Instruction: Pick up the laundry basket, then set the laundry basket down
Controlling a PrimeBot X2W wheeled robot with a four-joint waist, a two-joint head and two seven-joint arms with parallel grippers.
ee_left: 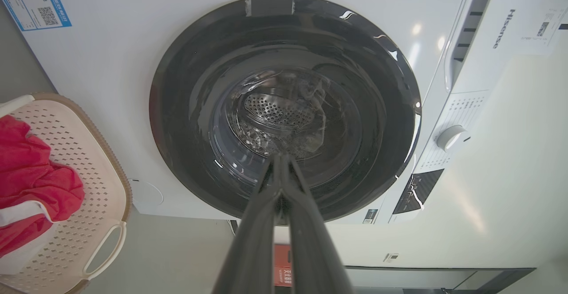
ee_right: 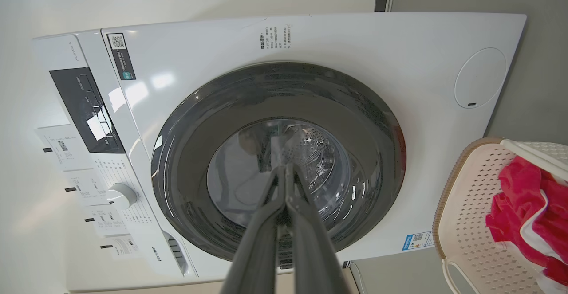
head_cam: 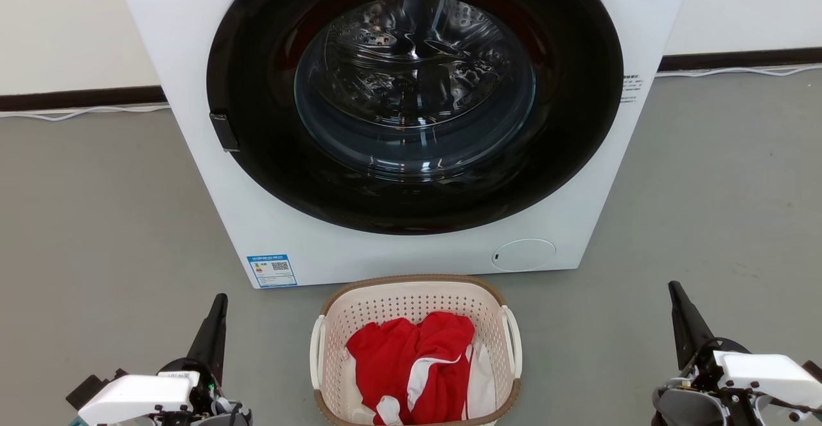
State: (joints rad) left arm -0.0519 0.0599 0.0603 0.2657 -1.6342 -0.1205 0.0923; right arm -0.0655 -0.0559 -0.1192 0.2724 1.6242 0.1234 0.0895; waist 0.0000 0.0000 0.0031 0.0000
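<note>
Left gripper (head_cam: pixel 220 302) low at the near left, right gripper (head_cam: pixel 675 290) low at the near right. Both point toward the machine and are well apart from each other. In each wrist view the fingers (ee_left: pixel 266 196) (ee_right: pixel 306 205) are clenched tip to tip with nothing between them.

Laundry basket (head_cam: pixel 411 280) stands upright on the grey floor (head_cam: pixel 96 220), between the two grippers and touching neither. Cream perforated walls, brown rim, a white handle on each side. Left wrist view catches it at the left edge (ee_left: pixel 84 183), right wrist view at the right edge (ee_right: pixel 466 196).

Inside the basket is a crumpled red garment (head_cam: pixel 411 355) with white trim, heaped toward the near end.

Just behind the basket is the washing machine (head_cam: pixel 212 188), a white front-loader. Its round dark door (head_cam: pixel 257 156) is closed and the steel drum shows through the glass. Blue label (head_cam: pixel 271 270) at the lower left corner of the front, round white hatch (head_cam: pixel 523 254) at the lower right. The basket's far rim sits near the machine's foot; contact cannot be told.

Beyond, a dark baseboard (head_cam: pixel 77 98) under a pale wall, with a white cable (head_cam: pixel 83 113) along the floor.
</note>
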